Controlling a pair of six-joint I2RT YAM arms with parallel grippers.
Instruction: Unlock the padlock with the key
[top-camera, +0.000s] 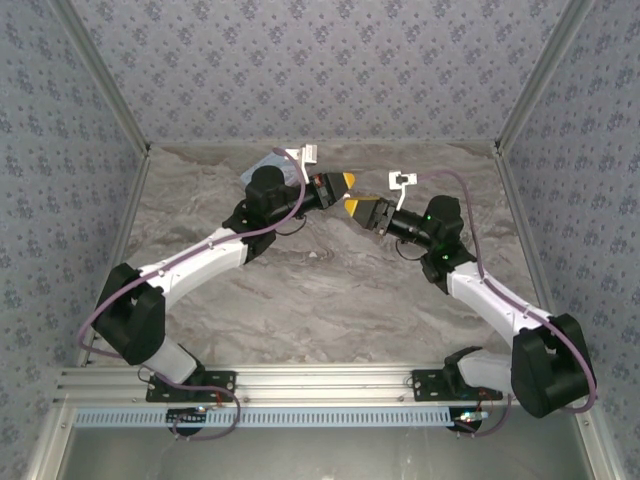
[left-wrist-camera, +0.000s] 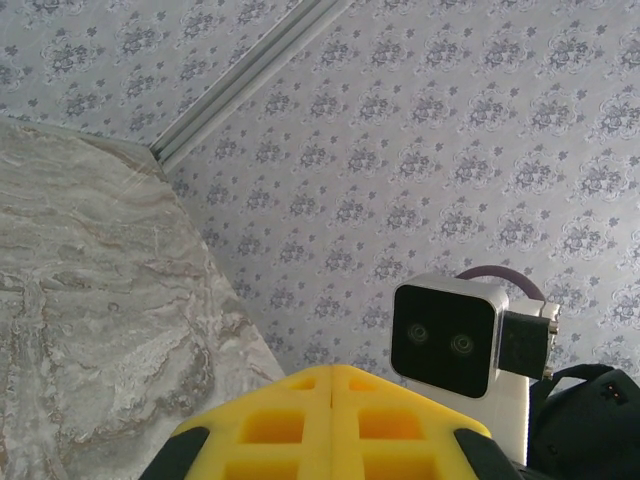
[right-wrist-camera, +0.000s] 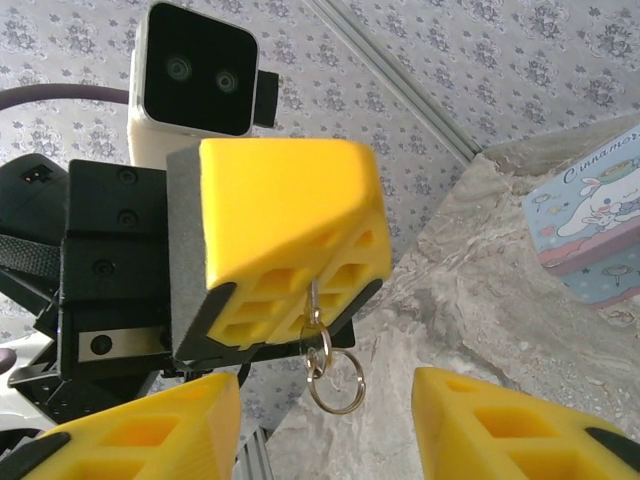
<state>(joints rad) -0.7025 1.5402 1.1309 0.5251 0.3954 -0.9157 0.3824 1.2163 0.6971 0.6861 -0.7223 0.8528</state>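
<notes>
left gripper (top-camera: 347, 181) — raised, clamped on key (right-wrist-camera: 314, 300) | right gripper (top-camera: 353, 208) — facing it, half-spread, empty

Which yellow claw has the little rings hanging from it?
The left gripper: its jaws are shut on a thin metal piece, probably the key, with silver rings dangling. The right gripper has its jaws apart.

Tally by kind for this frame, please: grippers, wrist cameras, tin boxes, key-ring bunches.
Grippers: 2 (left gripper, right gripper)
Wrist cameras: 2 (left wrist camera, right wrist camera)
Tin box: 1
Key-ring bunch: 1, hanging from the shut left gripper
Total: 6
</notes>
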